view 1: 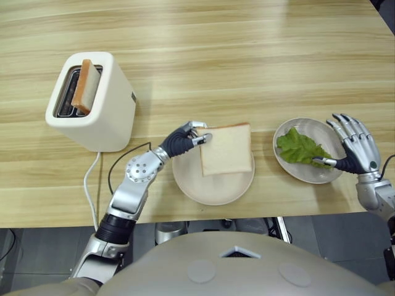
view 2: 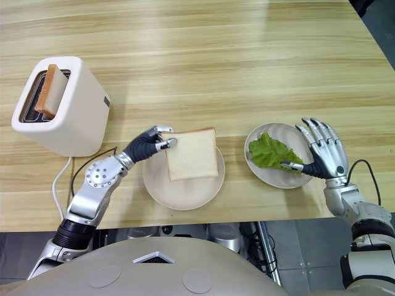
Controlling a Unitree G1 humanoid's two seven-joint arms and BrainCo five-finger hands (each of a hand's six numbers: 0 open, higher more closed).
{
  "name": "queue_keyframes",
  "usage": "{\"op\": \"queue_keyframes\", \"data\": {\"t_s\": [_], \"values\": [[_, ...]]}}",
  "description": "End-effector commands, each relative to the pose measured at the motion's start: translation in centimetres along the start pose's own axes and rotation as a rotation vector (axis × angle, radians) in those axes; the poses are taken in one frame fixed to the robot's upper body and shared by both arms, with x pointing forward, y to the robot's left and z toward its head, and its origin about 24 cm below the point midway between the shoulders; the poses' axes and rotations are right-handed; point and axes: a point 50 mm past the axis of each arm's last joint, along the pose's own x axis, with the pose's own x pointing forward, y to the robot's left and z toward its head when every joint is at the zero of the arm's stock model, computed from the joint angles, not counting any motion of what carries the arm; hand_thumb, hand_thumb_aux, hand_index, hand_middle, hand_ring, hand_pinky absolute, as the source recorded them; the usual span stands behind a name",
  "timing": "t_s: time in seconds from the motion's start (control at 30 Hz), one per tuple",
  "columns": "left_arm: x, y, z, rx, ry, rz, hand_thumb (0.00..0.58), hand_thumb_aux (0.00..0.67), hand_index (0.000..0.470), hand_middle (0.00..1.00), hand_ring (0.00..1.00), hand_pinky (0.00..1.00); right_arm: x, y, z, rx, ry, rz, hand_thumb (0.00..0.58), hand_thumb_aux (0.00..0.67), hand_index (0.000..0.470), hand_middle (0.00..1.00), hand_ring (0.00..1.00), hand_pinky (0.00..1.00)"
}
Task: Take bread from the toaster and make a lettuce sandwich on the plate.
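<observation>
My left hand [view 1: 185, 140] grips a bread slice [view 1: 226, 150] by its edge, and the slice lies across the plate [view 1: 197, 185]. My right hand [view 1: 357, 145] is spread open beside the lettuce [view 1: 300, 148] in its dish [view 1: 295, 169], thumb at the leaf. A second slice [view 1: 85, 86] stands in the toaster [view 1: 105, 117] on the tabletop [view 1: 247, 61].

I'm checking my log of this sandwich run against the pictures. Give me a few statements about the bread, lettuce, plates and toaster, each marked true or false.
1. One bread slice stands in the toaster. True.
2. The left hand holds a second slice over the bigger plate. True.
3. The lettuce lies on that second slice. False: it lies on the smaller plate, by the right hand.
4. The toaster stands right of both plates. False: it stands left of them.
</observation>
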Motion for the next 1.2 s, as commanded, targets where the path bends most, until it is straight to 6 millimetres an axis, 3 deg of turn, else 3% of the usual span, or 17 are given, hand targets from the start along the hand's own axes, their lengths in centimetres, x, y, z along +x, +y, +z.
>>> {"op": "queue_keyframes", "data": {"t_s": [0.03,0.17,0.23,0.27,0.3,0.33,0.57,0.73,0.8,1.2], "values": [[0.2,0.2,-1.2,0.086,0.06,-0.016,0.58,0.67,0.46,1.0,1.0,1.0,0.8,0.4,0.3,-0.033,-0.038,0.028,0.0,0.0,0.0,0.0,0.0,0.0],[0.4,1.0,-1.8,0.182,0.106,-0.024,0.58,0.67,0.46,1.0,1.0,1.0,1.1,0.6,0.4,-0.028,-0.044,0.042,0.0,0.0,0.0,0.0,0.0,0.0],[0.4,1.3,-1.9,0.222,0.116,-0.026,0.58,0.67,0.46,1.0,1.0,1.0,1.3,0.6,0.4,-0.022,-0.042,0.043,0.062,0.037,0.025,0.0,0.0,0.0],[0.4,1.3,-1.9,0.232,0.119,-0.029,0.58,0.67,0.46,1.0,1.0,1.0,1.3,0.6,0.4,-0.022,-0.044,0.041,0.468,0.376,0.258,0.0,0.0,0.0],[0.4,1.3,-2.0,0.238,0.123,-0.035,0.58,0.67,0.46,1.0,1.0,1.0,1.4,0.6,0.5,-0.02,-0.047,0.04,0.468,0.376,0.258,0.0,0.0,0.0],[0.4,1.2,-2.1,0.245,0.126,-0.041,0.58,0.67,0.46,1.0,1.0,1.0,1.5,0.7,0.6,-0.019,-0.053,0.036,0.505,0.428,0.294,0.0,0.0,0.0],[0.4,0.5,-2.6,0.291,0.159,-0.107,0.58,0.67,0.46,1.0,1.0,1.0,1.6,0.9,0.7,-0.008,-0.06,0.045,0.546,0.507,0.348,0.0,0.0,0.0],[-0.3,-0.2,-4.0,0.369,0.231,-0.191,0.58,0.67,0.46,1.0,1.0,1.0,1.4,1.3,1.0,0.013,-0.058,0.067,0.543,0.502,0.345,0.0,0.0,0.0],[-0.4,-0.2,-4.5,0.417,0.26,-0.205,0.58,0.67,0.46,1.0,1.0,1.0,1.2,1.5,1.1,0.02,-0.053,0.077,0.528,0.47,0.323,0.0,0.0,0.0],[-0.4,0.6,-5.6,0.562,0.321,-0.237,0.58,0.67,0.46,1.0,1.0,1.0,1.0,1.7,0.6,0.081,0.032,0.106,0.54,0.494,0.339,0.0,0.0,0.0]]}}
